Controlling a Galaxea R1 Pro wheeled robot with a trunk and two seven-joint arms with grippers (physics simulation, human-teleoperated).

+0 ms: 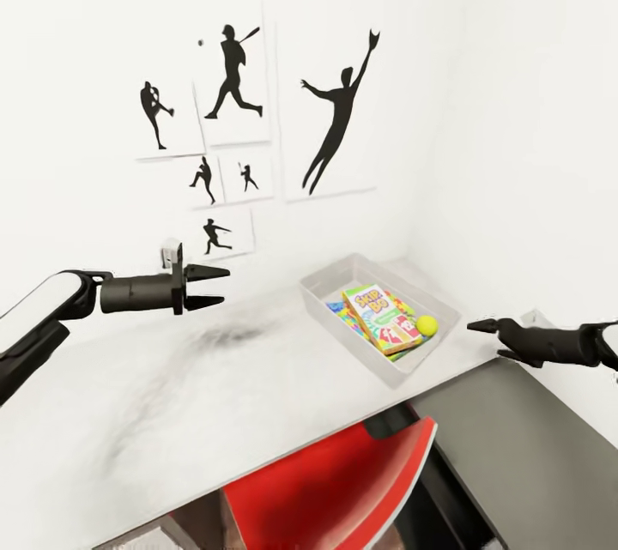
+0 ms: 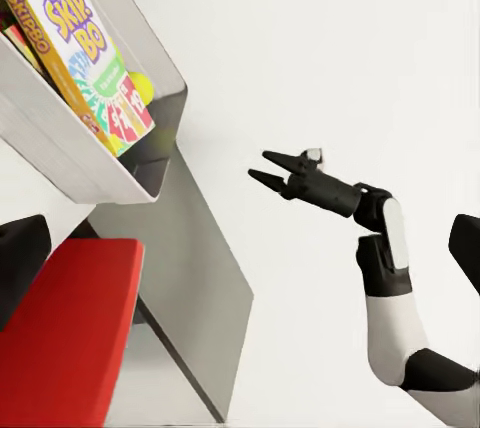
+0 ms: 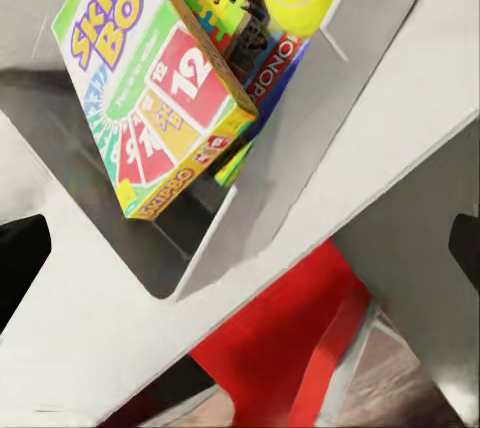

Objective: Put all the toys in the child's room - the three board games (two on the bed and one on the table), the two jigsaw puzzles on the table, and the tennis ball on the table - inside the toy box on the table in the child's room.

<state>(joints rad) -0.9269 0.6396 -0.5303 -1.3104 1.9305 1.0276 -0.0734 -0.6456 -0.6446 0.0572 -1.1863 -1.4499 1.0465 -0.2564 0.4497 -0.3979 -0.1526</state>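
Both claws are spread and empty — left claw [image 1: 215, 287], right claw [image 1: 482, 330] — flanking the toy box [image 1: 319, 290]; best they back off slowly without nudging it.

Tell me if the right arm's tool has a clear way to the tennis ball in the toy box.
Probably yes: the right tool hangs open beside the open-topped toy box, and the tennis ball lies uncovered near it.

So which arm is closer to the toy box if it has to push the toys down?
Probably the right: its pincer is open beside the toy box. The left pincer hangs further away.
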